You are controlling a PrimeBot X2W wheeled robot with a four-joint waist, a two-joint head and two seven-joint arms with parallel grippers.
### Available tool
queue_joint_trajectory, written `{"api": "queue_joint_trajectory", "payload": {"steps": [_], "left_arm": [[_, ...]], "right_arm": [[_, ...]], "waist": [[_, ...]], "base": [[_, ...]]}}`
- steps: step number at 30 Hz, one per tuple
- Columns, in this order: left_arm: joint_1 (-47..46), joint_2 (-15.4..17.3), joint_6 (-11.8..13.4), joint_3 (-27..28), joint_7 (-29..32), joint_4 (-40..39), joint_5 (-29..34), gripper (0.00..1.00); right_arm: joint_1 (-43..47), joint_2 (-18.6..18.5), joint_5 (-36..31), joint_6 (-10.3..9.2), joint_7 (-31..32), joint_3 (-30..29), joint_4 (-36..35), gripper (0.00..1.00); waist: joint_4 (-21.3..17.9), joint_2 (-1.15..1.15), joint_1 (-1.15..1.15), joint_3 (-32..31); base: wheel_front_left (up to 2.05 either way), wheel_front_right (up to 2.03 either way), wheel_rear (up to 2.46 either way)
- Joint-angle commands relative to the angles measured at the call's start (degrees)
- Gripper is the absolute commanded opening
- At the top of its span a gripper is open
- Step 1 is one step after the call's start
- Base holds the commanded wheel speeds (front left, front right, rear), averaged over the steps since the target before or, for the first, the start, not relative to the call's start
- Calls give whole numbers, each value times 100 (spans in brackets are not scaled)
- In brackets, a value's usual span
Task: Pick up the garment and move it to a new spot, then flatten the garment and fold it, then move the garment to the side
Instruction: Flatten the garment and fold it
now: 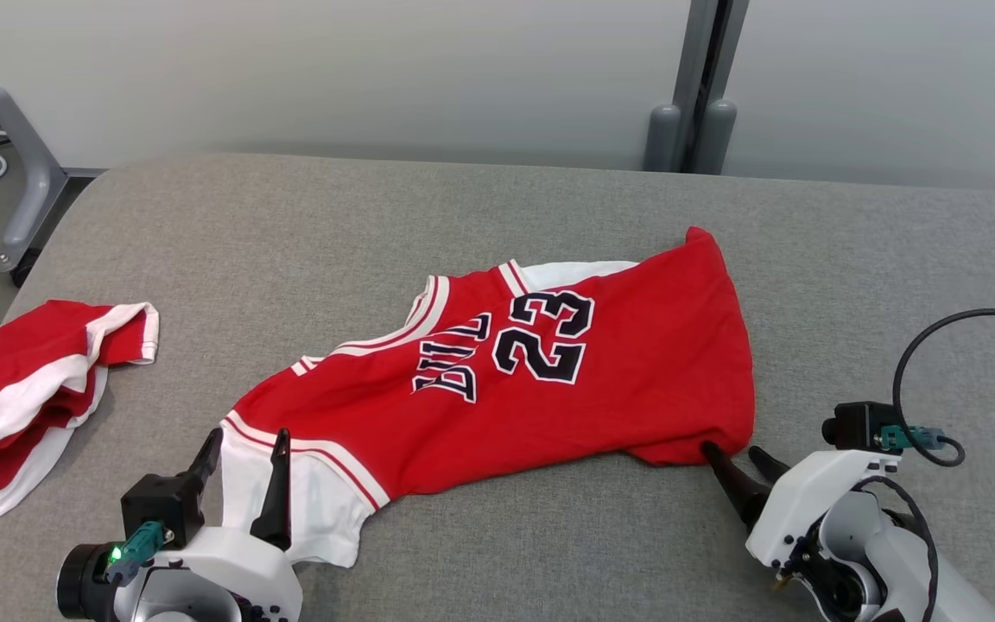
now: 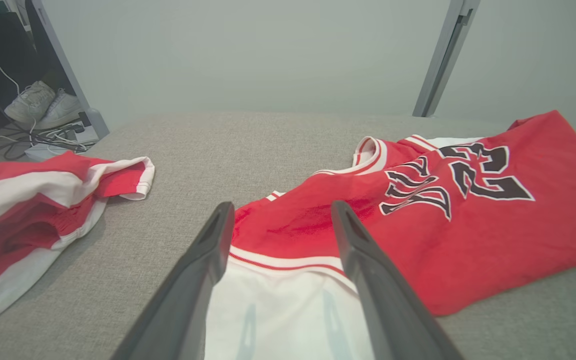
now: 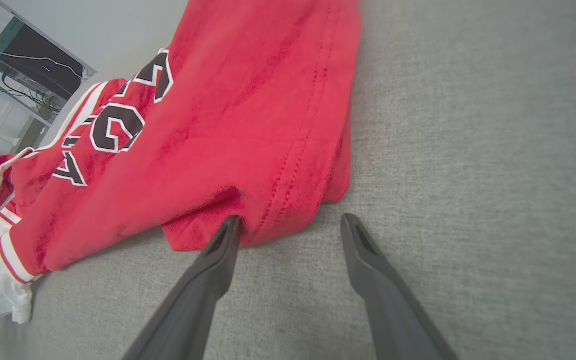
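Note:
A red jersey (image 1: pixel 636 363) with white trim and the number 23 lies spread across the grey table (image 1: pixel 377 225), wrinkled, its white part toward me on the left. My left gripper (image 1: pixel 247 441) is open over that white part (image 2: pixel 278 310), the red-and-white trim (image 2: pixel 283 207) running across beneath both fingers. My right gripper (image 1: pixel 732 451) is open at the jersey's near right hem corner (image 3: pixel 248 125). Its left fingertip (image 3: pixel 230 230) touches the folded hem, and its right finger rests over bare table (image 3: pixel 292 220).
A second red and white garment (image 1: pixel 22 397) lies bunched at the table's left edge (image 2: pixel 28 200). Grey posts (image 1: pixel 687 130) stand behind the far edge and a grey frame leg (image 1: pixel 27 173) at the far left. Shoes (image 2: pixel 43 102) and cables lie on the floor beyond.

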Motion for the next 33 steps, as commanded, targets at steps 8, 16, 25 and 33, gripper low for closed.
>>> {"api": "queue_joint_trajectory", "payload": {"steps": [8,16,25,33], "left_arm": [[-281,-32,-90,-37,-96,208,-49,100],[-347,-39,-119,-45,-159,378,-106,100],[-265,-60,-137,-79,-203,456,-167,100],[-189,-31,-107,-83,-212,461,-195,100]], "right_arm": [[-178,116,312,12,300,-16,303,100],[-205,72,438,7,80,173,350,0],[6,-138,834,7,270,492,-169,0],[299,-934,1456,8,1115,790,-1380,0]], "waist": [[240,0,0,149],[308,0,0,142],[59,0,0,-29],[-213,0,0,-113]], "base": [[0,0,0],[0,0,0],[0,0,0],[0,0,0]]}}
